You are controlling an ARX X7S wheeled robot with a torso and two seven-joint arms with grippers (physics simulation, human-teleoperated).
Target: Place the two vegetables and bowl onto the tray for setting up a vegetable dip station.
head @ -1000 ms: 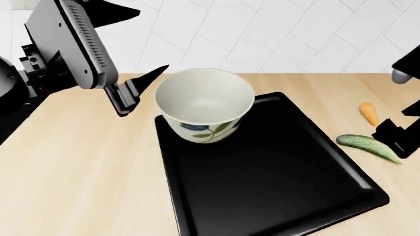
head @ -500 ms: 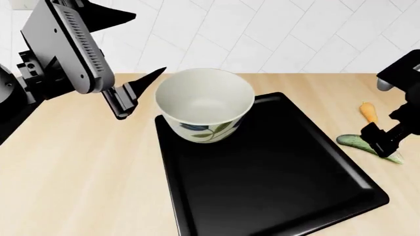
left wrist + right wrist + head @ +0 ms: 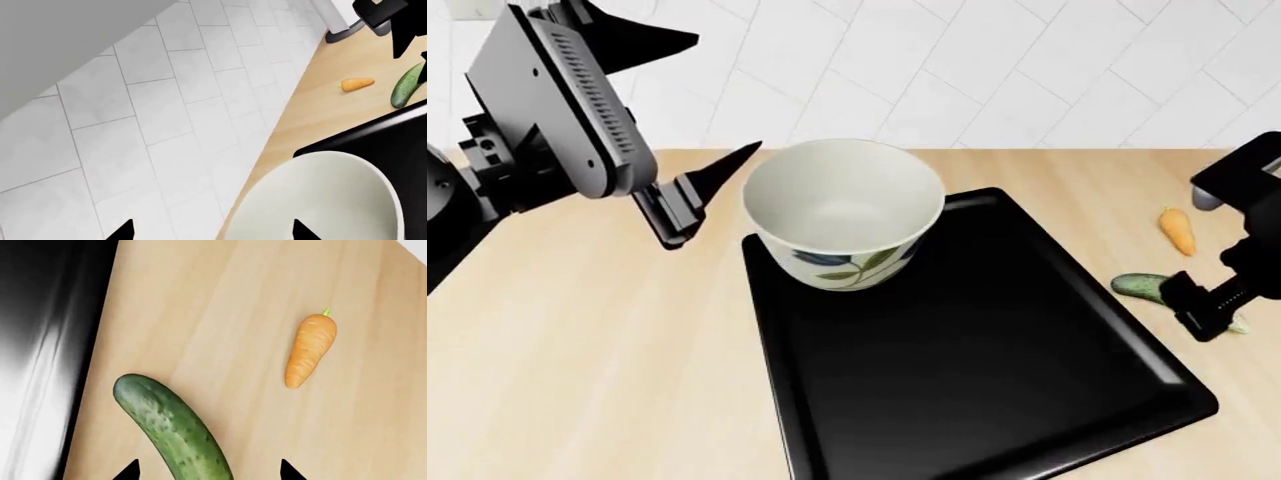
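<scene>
The deep round cream-white ceramic bowl (image 3: 843,212), painted outside with green leaves and blue flowers and plain inside, stood upright on the far left corner of the large flat glossy black rectangular tray (image 3: 988,380). The tray lay on the pale wooden bench (image 3: 587,350), in front of a wall of white tiles (image 3: 988,70).

The long green bumpy-skinned cucumber (image 3: 175,430) lay on the bench just beside the tray's right edge, not on it. The small orange carrot (image 3: 310,351) with its tiny green stem tip lay on the bench a little farther from the tray, near the cucumber but apart from it.

The left tool (image 3: 694,195) hung released just left of the bowl's rim, its dark pointed fingers spread and touching nothing; in the left wrist view the two fingertips (image 3: 121,231) stood well apart, with the bowl's rim (image 3: 320,200) between and beyond them. The left arm (image 3: 554,100) rose steeply at the near left.

The right tool (image 3: 1201,305) hovered over the cucumber, hiding its middle in the head view so that only the end nearer the tray (image 3: 1137,286) showed clearly. In the right wrist view its two fingertips (image 3: 128,471) stood apart on either side of the cucumber's body, released and not pressed against it.
</scene>
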